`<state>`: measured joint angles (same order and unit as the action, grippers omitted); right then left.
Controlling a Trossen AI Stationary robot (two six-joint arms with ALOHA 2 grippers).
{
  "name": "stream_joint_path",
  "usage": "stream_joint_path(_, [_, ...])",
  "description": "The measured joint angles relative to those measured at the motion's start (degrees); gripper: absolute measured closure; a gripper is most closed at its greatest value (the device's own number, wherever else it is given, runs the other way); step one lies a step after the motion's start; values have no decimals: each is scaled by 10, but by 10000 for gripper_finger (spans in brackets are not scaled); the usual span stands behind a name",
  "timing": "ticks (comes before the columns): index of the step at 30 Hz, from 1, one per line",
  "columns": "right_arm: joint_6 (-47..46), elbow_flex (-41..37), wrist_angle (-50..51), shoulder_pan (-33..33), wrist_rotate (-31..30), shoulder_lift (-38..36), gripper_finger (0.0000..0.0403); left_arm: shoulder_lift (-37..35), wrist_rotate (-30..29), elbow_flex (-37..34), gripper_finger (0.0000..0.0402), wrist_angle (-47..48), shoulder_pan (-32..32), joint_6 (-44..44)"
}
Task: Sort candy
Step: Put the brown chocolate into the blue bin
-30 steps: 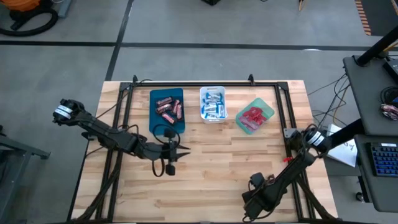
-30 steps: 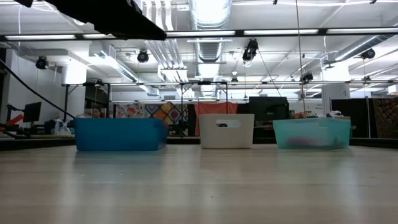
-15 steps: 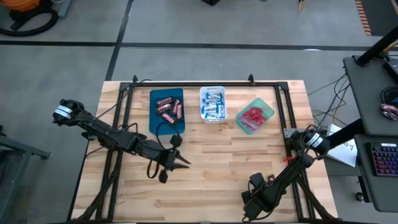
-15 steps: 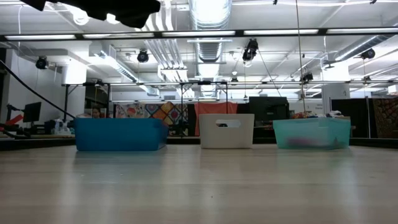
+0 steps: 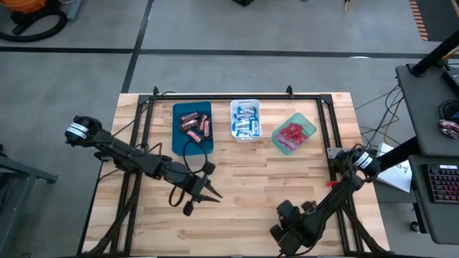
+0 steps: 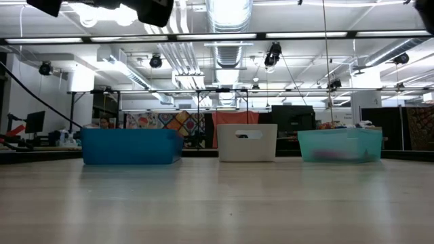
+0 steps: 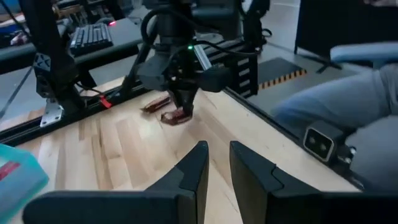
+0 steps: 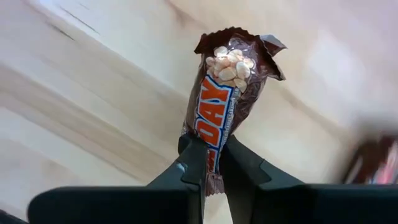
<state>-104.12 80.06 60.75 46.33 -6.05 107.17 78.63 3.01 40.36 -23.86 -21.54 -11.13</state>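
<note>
My right gripper points down near the table's front edge, right of the middle, shut on a dark brown candy bar. In the high view the arm covers that bar. A second dark bar lies flat on the wood beside it. My left gripper hangs above the table's middle, aimed at the right gripper, its fingers a narrow gap apart with nothing between. At the back stand a blue tray with brown bars, a white tray with blue-and-white bars and a green tray with red packets. My right gripper pinches the brown bar by one end between its two fingers, coming from above and pointing down. The rest of the bar reaches out past the fingertips, close over the wood. Whether its free end touches the table I cannot tell.
A black frame rail runs around the tabletop. In the low view the three trays stand in a row at the far side, with bare wood in front. A person's grey-clad limb shows beyond the near edge, by the right arm.
My left gripper has swung about over the table's middle, from pointing at the right edge to pointing at the near right, toward the right arm. My right gripper has shifted a little toward the table's left along the near edge.
</note>
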Motion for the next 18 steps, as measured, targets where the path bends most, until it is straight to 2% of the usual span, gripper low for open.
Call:
stream_joint_path(6, [158,17,-1,-21,-104,-1,370,45,-1,0,352,-70,0,52])
stream_joint_path(12, [337,18,-4,-37,-257,-1,370,70,-20,0,346,-103,0,146])
stream_joint_path(18, [540,18,-53,-53,-408,-1,370,88,-99,0,324,-105,0,222])
